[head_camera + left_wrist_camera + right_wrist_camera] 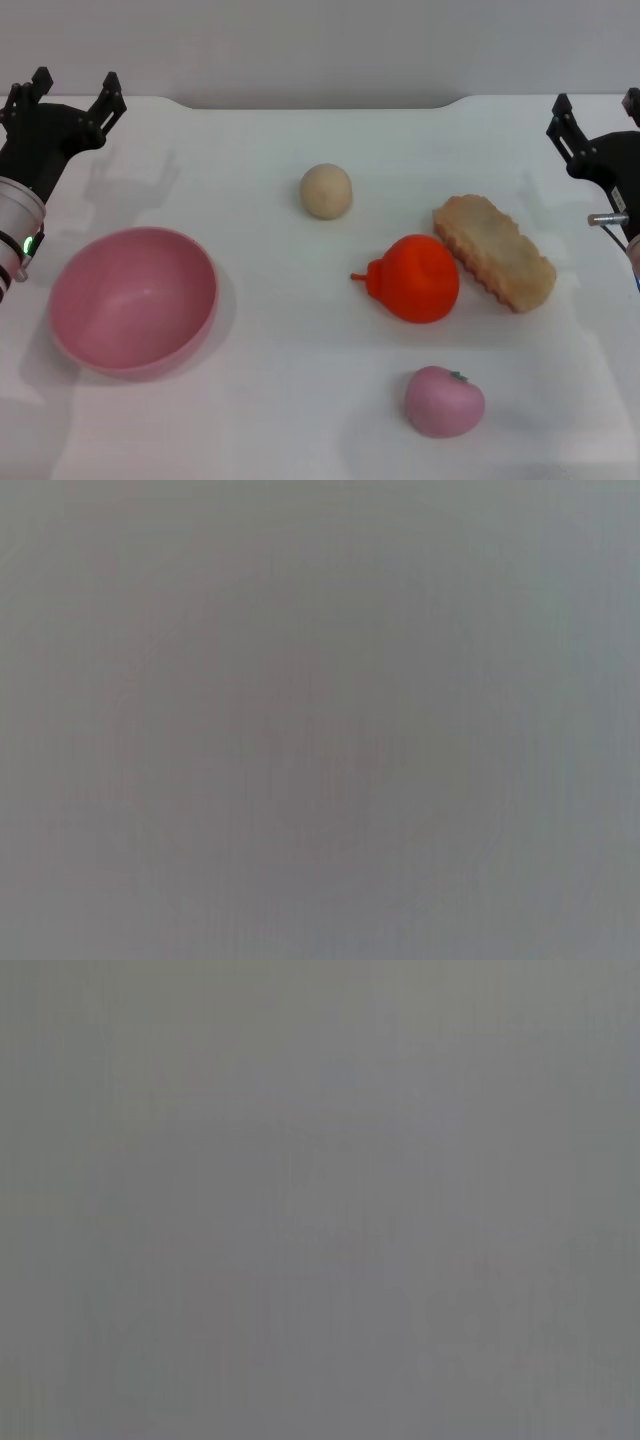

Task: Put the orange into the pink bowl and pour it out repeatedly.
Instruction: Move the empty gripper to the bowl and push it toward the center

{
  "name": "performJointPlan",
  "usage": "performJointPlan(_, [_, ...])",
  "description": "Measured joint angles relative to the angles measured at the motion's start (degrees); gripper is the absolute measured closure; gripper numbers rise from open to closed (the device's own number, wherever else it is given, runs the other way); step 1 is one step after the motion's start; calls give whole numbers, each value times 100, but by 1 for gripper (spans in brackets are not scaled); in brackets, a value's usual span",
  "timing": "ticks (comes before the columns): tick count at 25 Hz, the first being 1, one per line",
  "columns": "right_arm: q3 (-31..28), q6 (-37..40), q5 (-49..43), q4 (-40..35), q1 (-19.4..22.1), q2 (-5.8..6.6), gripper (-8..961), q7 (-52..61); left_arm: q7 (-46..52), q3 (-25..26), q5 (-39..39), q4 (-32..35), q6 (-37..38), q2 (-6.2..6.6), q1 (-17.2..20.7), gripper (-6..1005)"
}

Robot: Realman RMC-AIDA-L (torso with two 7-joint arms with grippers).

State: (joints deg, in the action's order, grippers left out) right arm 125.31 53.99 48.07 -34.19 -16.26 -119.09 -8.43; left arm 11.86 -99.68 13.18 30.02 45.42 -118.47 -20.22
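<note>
One container sits on the white bench (300,420): the pink bowl (133,300), at about eight o'clock in the head view, standing level so its smooth inside faces up, with nothing in it. The orange (415,278) lies well apart from it, at about four o'clock from the centre; it is bright orange-red, roundish, its small pointed stem nub aimed toward the bowl. A beige ridged biscuit-like toy (494,251) lies just beside it, at its two o'clock, a beige ball (326,190) at its eleven o'clock, and a pink peach-like toy (444,401) at its six o'clock. The left hand (68,95) hovers at ten o'clock, fingers spread, holding nothing. The right hand (598,118) is at two o'clock, fingers apart, holding nothing. Both wrist views show only flat grey.
</note>
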Motion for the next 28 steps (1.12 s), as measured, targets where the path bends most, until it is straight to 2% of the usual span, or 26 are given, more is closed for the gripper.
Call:
performJointPlan(16, [20,-2,0,222,-103,-6,140,0,40,-76,-1,122,-87,17,80,163])
performJointPlan(18, [19,-15,0,214,-108,-7,142,11,239,-126,-8,371,-366,39,149,165])
performJointPlan(20, [16,-75,0,148,-86,-9,144,132,447,-132,-62,738,-824,95,195,166])
performJointPlan(21, [16,-75,0,148,-86,-9,144,132,614,-138,-189,1287,-1516,189,242,167])
performJointPlan(22, [20,-92,0,140,-77,-8,145,168,638,-142,-247,1523,-1829,236,268,168])
performJointPlan(24, [28,-184,1,130,-66,-9,147,212,612,-146,-462,2647,-3268,374,385,169])
performJointPlan(26, [29,-330,2,95,-60,-11,148,218,411,-86,-561,3767,-4562,417,568,170])
performJointPlan(28, [29,-392,2,74,-59,-10,150,218,108,20,-573,4659,-5487,420,692,172])
